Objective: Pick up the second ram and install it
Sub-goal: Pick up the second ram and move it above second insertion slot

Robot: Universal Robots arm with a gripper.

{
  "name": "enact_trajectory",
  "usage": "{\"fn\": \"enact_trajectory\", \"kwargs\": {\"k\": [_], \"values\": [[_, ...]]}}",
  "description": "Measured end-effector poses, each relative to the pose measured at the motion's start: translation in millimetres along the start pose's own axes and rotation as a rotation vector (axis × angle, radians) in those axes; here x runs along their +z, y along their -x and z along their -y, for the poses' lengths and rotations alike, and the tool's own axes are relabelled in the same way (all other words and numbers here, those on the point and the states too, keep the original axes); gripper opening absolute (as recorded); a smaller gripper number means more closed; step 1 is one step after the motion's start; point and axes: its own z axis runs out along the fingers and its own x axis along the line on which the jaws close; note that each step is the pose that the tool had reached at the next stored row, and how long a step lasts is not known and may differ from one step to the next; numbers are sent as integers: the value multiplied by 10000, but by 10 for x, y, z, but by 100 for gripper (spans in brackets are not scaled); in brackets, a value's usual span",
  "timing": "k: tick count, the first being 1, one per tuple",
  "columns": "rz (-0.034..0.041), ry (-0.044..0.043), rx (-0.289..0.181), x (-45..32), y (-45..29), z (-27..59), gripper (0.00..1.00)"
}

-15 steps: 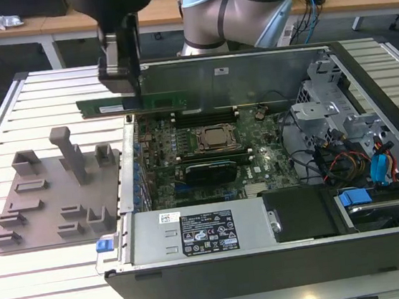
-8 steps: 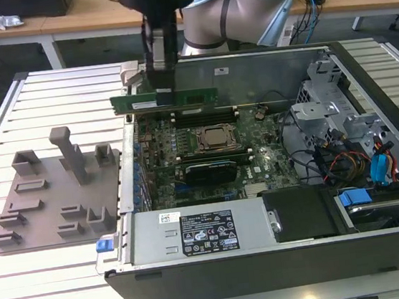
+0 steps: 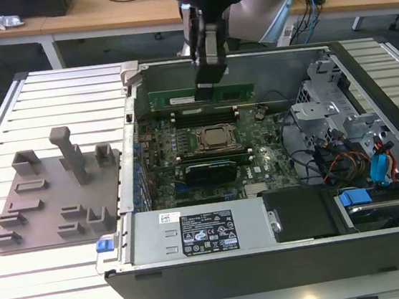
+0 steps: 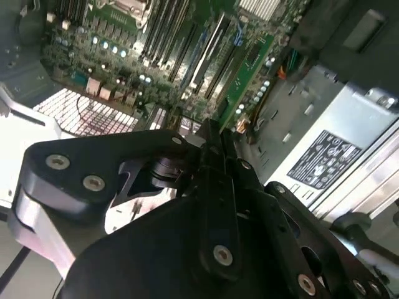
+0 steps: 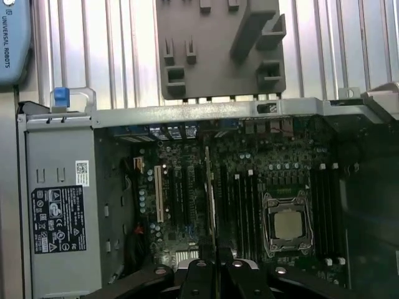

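The second ram (image 3: 172, 98), a long narrow green stick, hangs level over the far side of the motherboard (image 3: 258, 158), above the black memory slots beyond the CPU socket (image 3: 216, 138). My gripper (image 3: 208, 85) comes down from above and is shut on the stick near its middle. The first wrist view has the stick edge-on as a thin line (image 5: 207, 187) running out from the gripper (image 5: 215, 269) over the slots beside the socket (image 5: 288, 223). In the second wrist view the green stick (image 4: 249, 68) reaches out from the black gripper (image 4: 213, 134).
The open computer case holds a silver power supply (image 3: 194, 233) at the front and a drive cage with cables (image 3: 351, 154) on the exterior view's right. A grey fixture block (image 3: 52, 188) lies on the slatted table on the exterior view's left.
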Motion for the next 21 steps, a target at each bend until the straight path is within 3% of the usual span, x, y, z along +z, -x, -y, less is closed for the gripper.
{"fn": "enact_trajectory", "kwargs": {"k": [2, 4, 6, 12, 15, 21], "values": [[-1, 12, -2, -7, 14, 171, 14], [-2, 17, 1, -11, 20, 255, 14], [-3, 26, 0, -18, 33, 423, 14], [-4, 47, 0, -29, 61, 742, 14], [-3, 53, 2, -31, 74, 845, 14], [-6, 77, 2, -28, 161, 1177, 14]]}}
